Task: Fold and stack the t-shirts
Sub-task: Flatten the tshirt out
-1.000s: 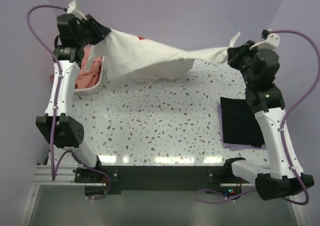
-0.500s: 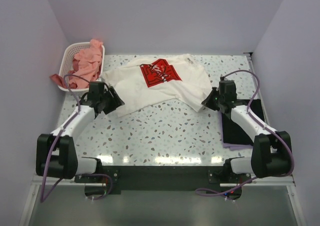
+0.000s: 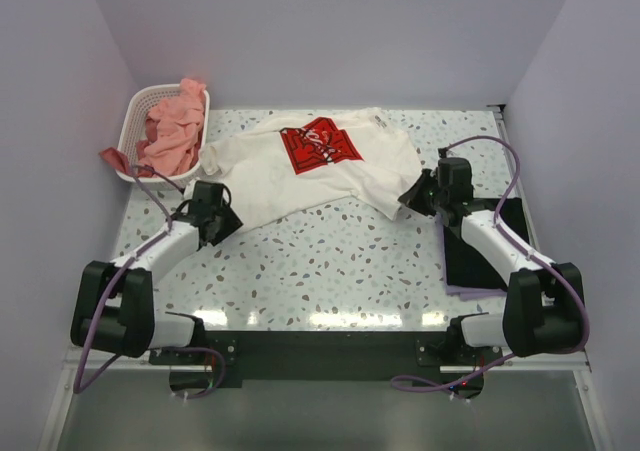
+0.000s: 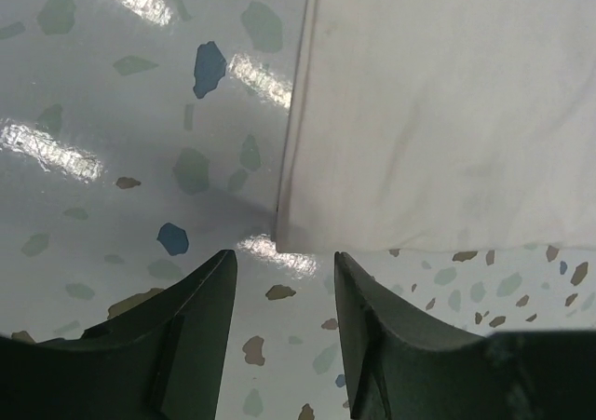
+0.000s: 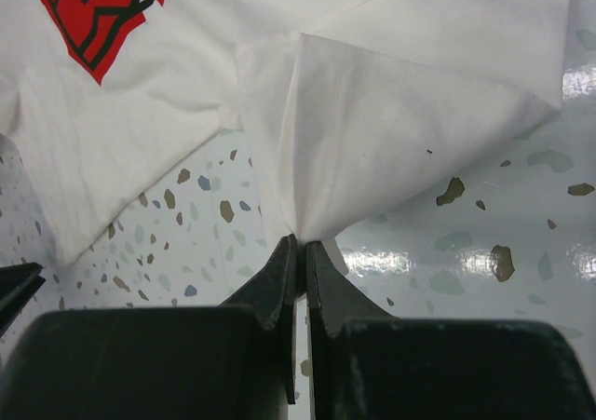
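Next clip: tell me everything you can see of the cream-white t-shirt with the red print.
The cream-white cloth t-shirt lies spread, print up and rumpled, at the far middle of the speckled table. Its red square logo with dark lines sits mid-chest. The right gripper has its fingers shut on a bunched fold at the shirt's right edge. The left gripper stands open just short of a flat hemmed corner, not touching it.

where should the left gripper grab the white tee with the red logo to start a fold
Probably the hem corner of the white tee, lying flat just ahead of the open left gripper. Come in low from the near-left side, sliding one finger under the edge, since the cloth lies flat with that corner free.
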`<state>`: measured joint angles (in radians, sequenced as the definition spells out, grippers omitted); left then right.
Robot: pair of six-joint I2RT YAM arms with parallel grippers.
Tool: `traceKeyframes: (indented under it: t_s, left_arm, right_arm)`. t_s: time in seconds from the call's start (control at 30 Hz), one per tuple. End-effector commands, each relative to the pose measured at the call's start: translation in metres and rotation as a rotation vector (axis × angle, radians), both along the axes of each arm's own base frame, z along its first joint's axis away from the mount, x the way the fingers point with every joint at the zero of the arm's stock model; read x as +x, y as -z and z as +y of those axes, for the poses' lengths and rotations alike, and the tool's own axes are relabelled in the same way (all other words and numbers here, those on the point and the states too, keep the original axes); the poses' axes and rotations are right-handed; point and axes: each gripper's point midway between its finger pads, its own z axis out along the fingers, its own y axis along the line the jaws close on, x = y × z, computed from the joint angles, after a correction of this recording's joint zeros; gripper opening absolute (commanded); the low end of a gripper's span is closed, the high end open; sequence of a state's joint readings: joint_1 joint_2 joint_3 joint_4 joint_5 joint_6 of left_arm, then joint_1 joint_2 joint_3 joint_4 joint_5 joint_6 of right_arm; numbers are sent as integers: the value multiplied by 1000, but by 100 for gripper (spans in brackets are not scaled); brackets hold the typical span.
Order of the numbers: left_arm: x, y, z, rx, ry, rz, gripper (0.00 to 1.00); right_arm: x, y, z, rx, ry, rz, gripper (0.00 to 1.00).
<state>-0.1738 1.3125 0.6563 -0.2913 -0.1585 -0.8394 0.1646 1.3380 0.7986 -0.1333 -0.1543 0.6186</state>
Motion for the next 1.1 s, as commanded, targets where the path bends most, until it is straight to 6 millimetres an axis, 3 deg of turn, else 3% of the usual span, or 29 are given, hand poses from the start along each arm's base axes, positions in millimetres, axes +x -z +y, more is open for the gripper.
traceKeyframes:
  t_s: [0.0, 0.27, 0.4, 0.5, 0.53, 0.57, 0.67, 0.7, 0.77, 0.8, 0.87, 1.03, 1.07]
  left_arm:
    - [19, -3, -1, 14, -43, -43, 51]
    - [29, 18, -12, 17, -18, 7, 53]
    - [29, 24, -15, 38, -20, 23, 43]
    - [30, 29, -16, 42, -16, 42, 17]
    - [30, 27, -16, 43, -11, 41, 5]
    - [28, 26, -15, 50, -7, 48, 0]
    - [30, 4, -6, 90, -15, 16, 0]
    - [36, -14, -3, 98, -23, -27, 0]
    - [33, -29, 16, 147, -49, -34, 0]
    - [35, -47, 22, 146, -62, -78, 0]
    - [31, -60, 45, 151, -95, -99, 0]
    - [13, -84, 86, 137, -158, -160, 0]
    - [10, -85, 87, 143, -156, -160, 0]
  right_arm:
    - [17, -33, 8, 38, -17, -105, 0]
    - [17, -34, 8, 37, -18, -107, 0]
    - [16, -34, 8, 37, -16, -107, 0]
    - [15, -34, 8, 35, -19, -106, 0]
    - [15, -34, 8, 34, -19, -105, 0]
    - [14, -34, 7, 30, -19, -106, 0]
    - [12, -34, 6, 26, -19, -103, 0]
    - [9, -35, 6, 30, -23, -102, 0]
    - [5, -34, 9, 39, -32, -100, 0]
    - [1, -31, 10, 48, -39, -90, 0]
    - [-6, -32, 13, 64, -51, -94, 0]
    - [-49, -14, 34, 46, -97, -64, 0]
    - [-67, -9, 58, 58, -151, -50, 0]
